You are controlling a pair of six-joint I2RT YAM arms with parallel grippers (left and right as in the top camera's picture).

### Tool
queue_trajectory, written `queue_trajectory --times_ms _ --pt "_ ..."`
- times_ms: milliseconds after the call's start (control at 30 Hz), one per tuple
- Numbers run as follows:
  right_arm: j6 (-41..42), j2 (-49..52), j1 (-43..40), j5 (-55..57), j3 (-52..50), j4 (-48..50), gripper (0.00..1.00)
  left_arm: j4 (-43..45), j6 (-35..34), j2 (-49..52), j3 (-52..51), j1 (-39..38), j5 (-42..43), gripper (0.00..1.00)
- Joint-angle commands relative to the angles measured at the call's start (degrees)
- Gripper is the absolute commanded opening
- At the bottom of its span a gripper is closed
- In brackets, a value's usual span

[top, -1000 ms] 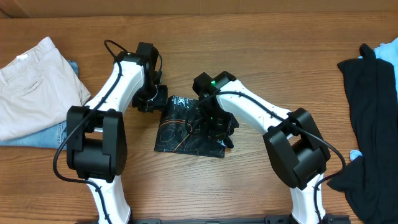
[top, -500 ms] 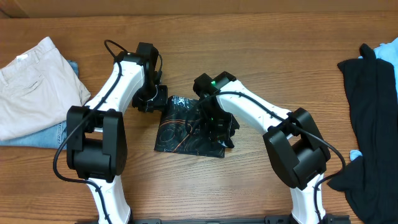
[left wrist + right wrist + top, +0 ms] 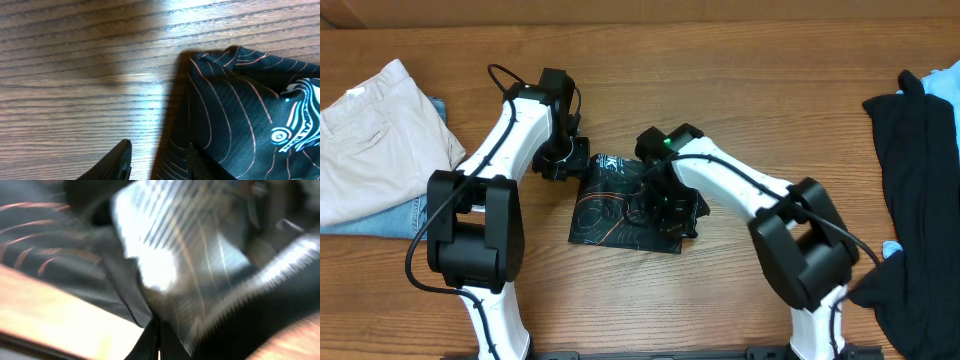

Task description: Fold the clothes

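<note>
Looks nearly done to me: the jersey [image 3: 618, 208] sits mid-table as a small folded rectangle, left gripper [image 3: 156, 161] jaws apart straddling its corner edge, right gripper [image 3: 156, 339] pinched together at its other side, maybe one tidy-up left.

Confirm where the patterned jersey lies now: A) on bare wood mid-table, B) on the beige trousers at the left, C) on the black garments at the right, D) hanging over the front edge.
A: the jersey lies folded on the wooden table in the middle, apart from the beige trousers at the left and the black garments at the right.
</note>
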Motion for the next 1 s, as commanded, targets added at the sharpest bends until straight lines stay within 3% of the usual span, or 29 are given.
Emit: queue_trajectory --times_ms 0,333,467,767,967 --pt "0.9 -7.5 -0.9 0.4 1.5 -0.6 0.04 -0.1 1.3 0.4 1.1 -0.7 0.2 0.4" --pt "1.7 -8.6 -1.9 0.3 -3.4 -4.3 0.06 -0.7 1.3 0.4 1.1 -0.7 0.2 0.39" --pt "1.7 -8.6 -2.0 0.3 -5.8 -2.9 0.24 -1.1 1.2 0.4 1.1 -0.7 0.2 0.38" --pt "3.3 -8.9 -3.0 1.4 -5.0 1.0 0.22 -2.7 1.3 -0.3 5.5 -0.7 -0.1 0.34" --pt "3.2 -9.0 -3.4 -6.7 -3.7 1.7 0.23 1.0 4.5 -0.3 12.9 -1.3 -1.0 0.39"
